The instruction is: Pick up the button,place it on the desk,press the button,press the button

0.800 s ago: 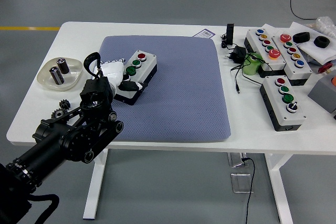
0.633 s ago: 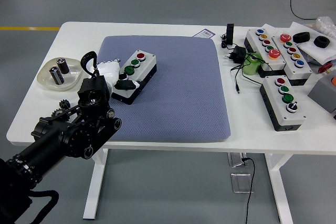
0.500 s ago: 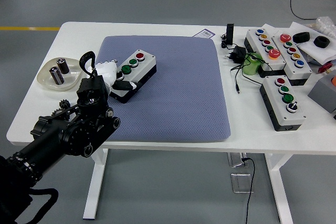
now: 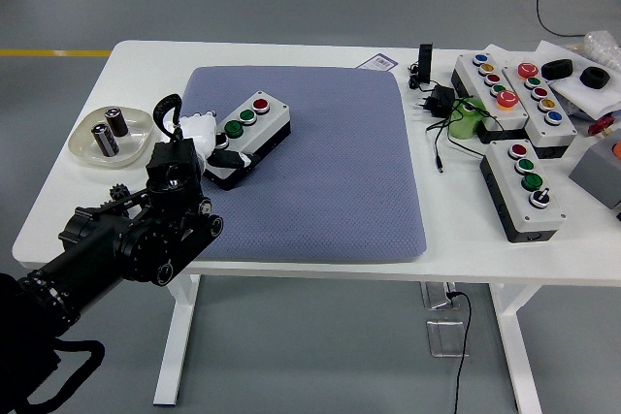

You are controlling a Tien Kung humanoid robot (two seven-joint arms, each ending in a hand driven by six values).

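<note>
A grey button box point(image 4: 254, 126) with a black base lies on the blue mat point(image 4: 330, 172). It carries a red button point(image 4: 259, 104), a green button point(image 4: 246, 115) and another green one point(image 4: 234, 128) in a row. My left hand point(image 4: 206, 136), white with black tips, sits at the box's near-left end. Its fingers are wrapped over that end, and the black wrist point(image 4: 173, 181) hides the palm. The right arm is out of view.
A shallow dish point(image 4: 110, 135) with two small cylinders stands left of the mat. At the right are three more button boxes point(image 4: 524, 186), a black plug with cable point(image 4: 437, 102), a green object point(image 4: 468, 118) and black parts on a white sheet point(image 4: 582, 75).
My left arm has drawn back slightly to the left. The near end of the button box has swung left with the hand, so the box has turned a little on the mat.
</note>
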